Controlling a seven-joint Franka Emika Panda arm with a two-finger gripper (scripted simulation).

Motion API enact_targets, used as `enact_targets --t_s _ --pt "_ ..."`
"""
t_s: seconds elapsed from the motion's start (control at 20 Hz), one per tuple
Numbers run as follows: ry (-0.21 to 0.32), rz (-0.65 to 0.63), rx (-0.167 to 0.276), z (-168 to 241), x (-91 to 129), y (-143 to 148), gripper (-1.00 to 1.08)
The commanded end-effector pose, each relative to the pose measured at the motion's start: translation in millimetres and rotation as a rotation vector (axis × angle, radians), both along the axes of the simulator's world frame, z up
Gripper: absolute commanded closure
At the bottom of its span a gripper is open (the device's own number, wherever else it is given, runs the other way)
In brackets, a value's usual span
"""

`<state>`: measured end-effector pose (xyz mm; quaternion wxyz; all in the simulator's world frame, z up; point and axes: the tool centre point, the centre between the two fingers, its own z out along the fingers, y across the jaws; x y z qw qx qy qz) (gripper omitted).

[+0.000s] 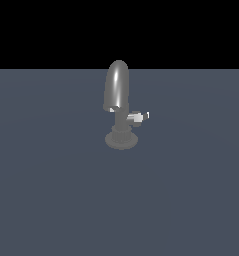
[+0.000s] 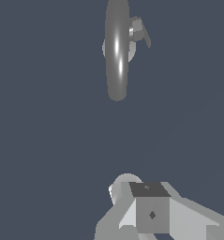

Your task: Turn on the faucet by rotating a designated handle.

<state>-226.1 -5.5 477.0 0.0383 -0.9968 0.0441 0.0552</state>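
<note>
**Greys on slate blue**

We see a glossy grey faucet with a bright white streak of highlight down its arched spout and a darker grey ribbed base. Its handle is grey with a whitish tip. The table is plain slate blue beneath a black background. The tool is pale grey with darker grey faces.

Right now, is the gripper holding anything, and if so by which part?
Nothing is held. The gripper is well clear of the faucet, and its handle is untouched.
</note>
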Motion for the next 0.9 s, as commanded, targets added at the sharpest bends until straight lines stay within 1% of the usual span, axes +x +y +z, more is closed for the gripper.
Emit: enact_targets --t_s 0.0,0.2,0.85 --pt "0.028 -0.025 0.012 0 9 2 1.08" --pt "0.085 -0.076 0.037 -1 27 5 1.08" --pt "0.299 -0.268 0.13 -12 94 9 1.08"
